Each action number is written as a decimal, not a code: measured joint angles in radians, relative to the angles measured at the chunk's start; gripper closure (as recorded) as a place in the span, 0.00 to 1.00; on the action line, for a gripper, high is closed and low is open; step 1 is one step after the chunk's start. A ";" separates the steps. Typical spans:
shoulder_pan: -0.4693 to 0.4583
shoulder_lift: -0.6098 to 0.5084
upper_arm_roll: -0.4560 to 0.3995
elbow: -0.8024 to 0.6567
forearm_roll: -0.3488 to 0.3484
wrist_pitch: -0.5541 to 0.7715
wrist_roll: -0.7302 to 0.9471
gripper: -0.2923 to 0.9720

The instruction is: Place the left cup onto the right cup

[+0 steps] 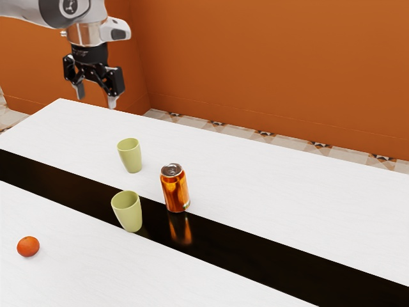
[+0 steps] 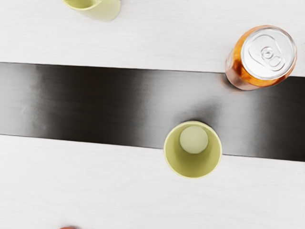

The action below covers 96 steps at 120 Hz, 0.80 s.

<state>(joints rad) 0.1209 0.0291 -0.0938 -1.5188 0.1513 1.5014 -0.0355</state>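
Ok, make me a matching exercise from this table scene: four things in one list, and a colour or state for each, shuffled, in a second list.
Things:
1 gripper
2 can
3 round fruit
4 nearer cup

Descriptions:
A yellow-green, upright
B open, up in the air
C shiny orange with a silver top
D plain orange, at the exterior view's left

Pairs: 1-B, 2-C, 3-D, 4-A

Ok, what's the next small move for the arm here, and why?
Probably bring the tool down toward the far cup and the near cup, centring over whichever is to be lifted. It hangs high, open and empty; both cups stand upright, apart, untouched. Mind the can beside them.
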 joint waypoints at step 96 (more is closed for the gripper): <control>0.017 0.381 0.069 0.054 0.019 0.392 0.081 0.23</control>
<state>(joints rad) 0.1376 0.4102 -0.0251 -1.4648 0.1705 1.8935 0.0453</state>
